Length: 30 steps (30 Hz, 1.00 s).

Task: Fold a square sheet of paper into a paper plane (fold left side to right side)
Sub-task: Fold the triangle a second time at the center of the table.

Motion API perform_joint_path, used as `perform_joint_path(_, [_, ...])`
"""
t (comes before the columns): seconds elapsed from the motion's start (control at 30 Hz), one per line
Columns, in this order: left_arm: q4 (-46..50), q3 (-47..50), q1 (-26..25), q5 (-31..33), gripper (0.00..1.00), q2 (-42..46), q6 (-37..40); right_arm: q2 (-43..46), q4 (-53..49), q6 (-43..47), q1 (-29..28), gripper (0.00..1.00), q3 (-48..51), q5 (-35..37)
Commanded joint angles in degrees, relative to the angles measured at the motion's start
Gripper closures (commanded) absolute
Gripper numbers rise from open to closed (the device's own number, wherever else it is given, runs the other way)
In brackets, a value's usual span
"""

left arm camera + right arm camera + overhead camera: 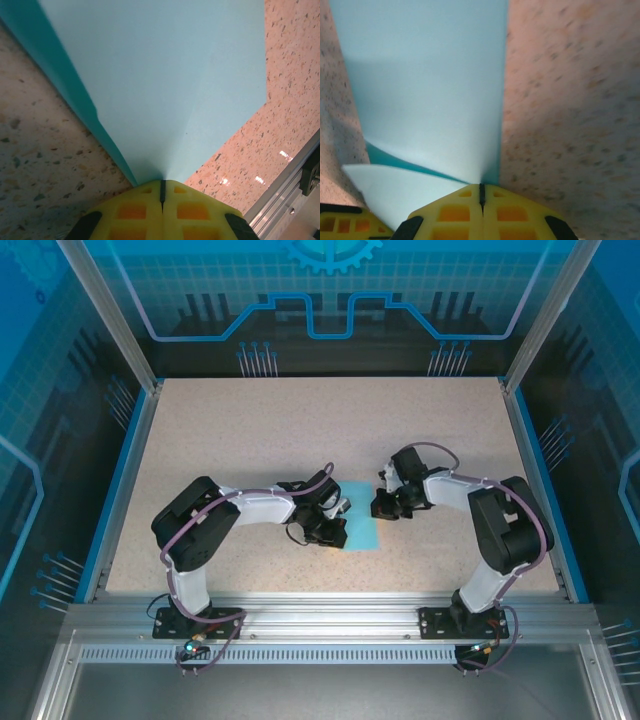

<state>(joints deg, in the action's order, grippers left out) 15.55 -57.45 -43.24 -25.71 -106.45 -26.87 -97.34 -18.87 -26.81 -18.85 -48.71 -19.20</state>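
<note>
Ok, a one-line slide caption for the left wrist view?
Left tool shut, pinching an edge of the thin light-blue paper sheet over the speckled beige tabletop.

Overhead view bright, even, sharp. Wrist views: speckled beige tabletop (40, 150) blurred and shadowed near the lens; small glare spots beside the aluminium rail (287, 187).

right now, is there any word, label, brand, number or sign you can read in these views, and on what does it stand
None: nothing readable in any view.
square sheet of paper: plain cyan, nothing printed.
left pincer and right pincer: yellow fingers, no marks.
back panel: a gear emblem and line pattern, no letters.
table: speckled surface, no label.
</note>
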Motion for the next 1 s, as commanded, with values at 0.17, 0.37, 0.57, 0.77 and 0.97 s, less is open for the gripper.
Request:
perform_joint_path(0.17, [4.2,0.9,-0.4,2.8,0.96,-2.2,0.6,0.7,-3.4,3.0,3.7,1.0,-3.6,2.6])
perform_joint_path(0.37, [4.0,0.9,-0.6,2.9,0.96,-2.1,0.6,8.2,-1.7,-0.4,0.6,1.0,0.8,-1.5])
perform_joint_path(0.57, [4.1,1.0,-0.6,3.0,0.96,-1.9,0.8,7.4,2.1,-3.8,-5.9,1.0,3.6,-4.5])
perform_joint_path(0.77, [4.2,0.8,-0.7,3.1,0.96,-1.7,0.7,3.1,2.6,-4.7,-8.1,1.0,2.9,-4.7])
perform_joint_path(0.97, [4.2,-0.3,-0.6,2.1,0.96,-0.1,0.1,-1.4,-0.1,-4.1,-8.4,1.0,1.1,-2.7])
